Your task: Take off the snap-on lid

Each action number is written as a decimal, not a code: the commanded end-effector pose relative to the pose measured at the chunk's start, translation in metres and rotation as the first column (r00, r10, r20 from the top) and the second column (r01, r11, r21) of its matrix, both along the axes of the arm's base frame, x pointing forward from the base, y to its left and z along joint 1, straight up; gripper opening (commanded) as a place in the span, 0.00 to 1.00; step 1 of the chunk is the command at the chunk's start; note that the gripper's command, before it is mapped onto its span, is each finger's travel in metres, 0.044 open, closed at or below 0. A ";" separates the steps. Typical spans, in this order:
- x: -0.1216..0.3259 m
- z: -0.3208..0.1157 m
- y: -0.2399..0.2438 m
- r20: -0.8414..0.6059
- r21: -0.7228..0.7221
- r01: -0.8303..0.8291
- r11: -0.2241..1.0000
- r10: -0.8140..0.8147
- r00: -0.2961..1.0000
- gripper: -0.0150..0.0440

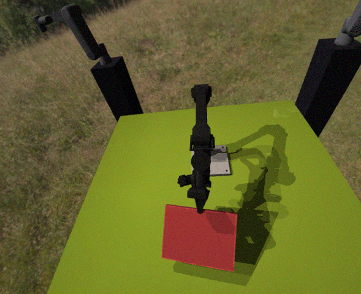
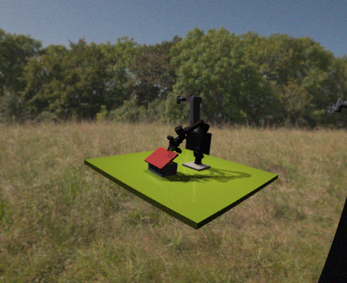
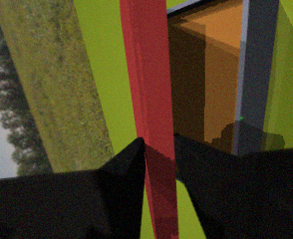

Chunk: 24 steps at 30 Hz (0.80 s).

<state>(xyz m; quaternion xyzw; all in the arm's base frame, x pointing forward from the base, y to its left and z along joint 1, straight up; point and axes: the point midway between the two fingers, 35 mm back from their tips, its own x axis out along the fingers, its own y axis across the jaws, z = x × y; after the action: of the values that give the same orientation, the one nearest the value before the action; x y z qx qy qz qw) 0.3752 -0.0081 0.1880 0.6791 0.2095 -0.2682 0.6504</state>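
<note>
Pincer [image 1: 200,209]: clenched on the near edge of the flat red rectangular plastic lid [image 1: 199,237].
Lid: tilted, pincer-side edge raised, far edge low on the box.
Box: dark open-topped storage box [image 2: 164,168] directly below the pincer, orange interior exposed.
Surface: lime-green slab [image 1: 300,221] under the box.

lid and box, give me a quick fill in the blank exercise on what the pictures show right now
1. The jaws of the gripper are shut on the edge of the ____ lid.
2. In the exterior view the lid is ____, raised on the arm's side, not flat.
3. The wrist view shows the storage box has an ____ interior.
4. The box stands on the ____ table.

Missing words: red; tilted; orange; green
</note>
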 end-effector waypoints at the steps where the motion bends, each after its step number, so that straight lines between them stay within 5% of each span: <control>1: 0.006 0.013 0.000 0.019 -0.002 -0.006 1.000 0.006 1.000 0.25; 24: 0.019 0.044 -0.001 0.020 -0.002 -0.006 1.000 0.006 1.000 0.25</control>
<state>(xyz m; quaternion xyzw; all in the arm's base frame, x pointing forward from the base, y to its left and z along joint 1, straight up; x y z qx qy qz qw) 0.3930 -0.0099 0.2201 0.6794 0.2090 -0.2675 0.6505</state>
